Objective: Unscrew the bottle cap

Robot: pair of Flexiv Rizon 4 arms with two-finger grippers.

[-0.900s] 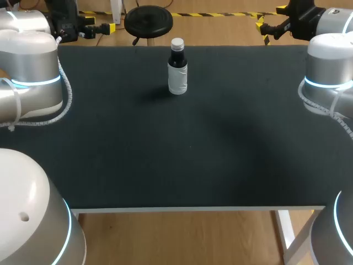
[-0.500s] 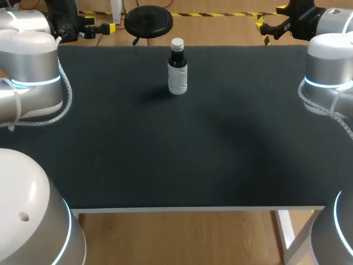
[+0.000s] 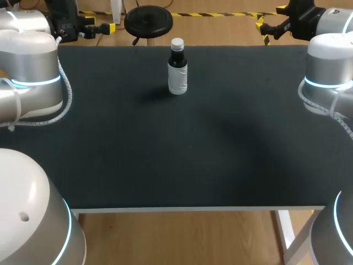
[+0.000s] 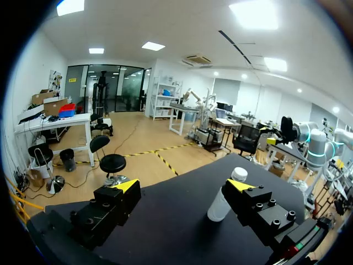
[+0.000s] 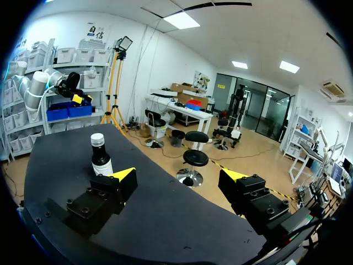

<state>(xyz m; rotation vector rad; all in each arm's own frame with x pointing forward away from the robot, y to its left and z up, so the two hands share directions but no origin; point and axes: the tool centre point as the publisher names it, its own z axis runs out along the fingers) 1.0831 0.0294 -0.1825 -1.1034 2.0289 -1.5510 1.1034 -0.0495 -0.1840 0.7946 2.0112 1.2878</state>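
Task not yet begun: the cap is sitting on the bottle and both claws are standing open.
The bench (image 3: 165, 154) is carrying the bottle (image 3: 177, 74) upright near its far edge, cap (image 3: 177, 43) on. The left claw (image 4: 182, 186) and right claw (image 5: 177, 175) are gaping empty, well apart from it. Gripping and twisting are remaining. In the right wrist view a finger is hiding the bottle's base.

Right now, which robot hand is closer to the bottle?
The left gripper, though only slightly; the right gripper sits a bit farther from the bottle. Neither touches it.
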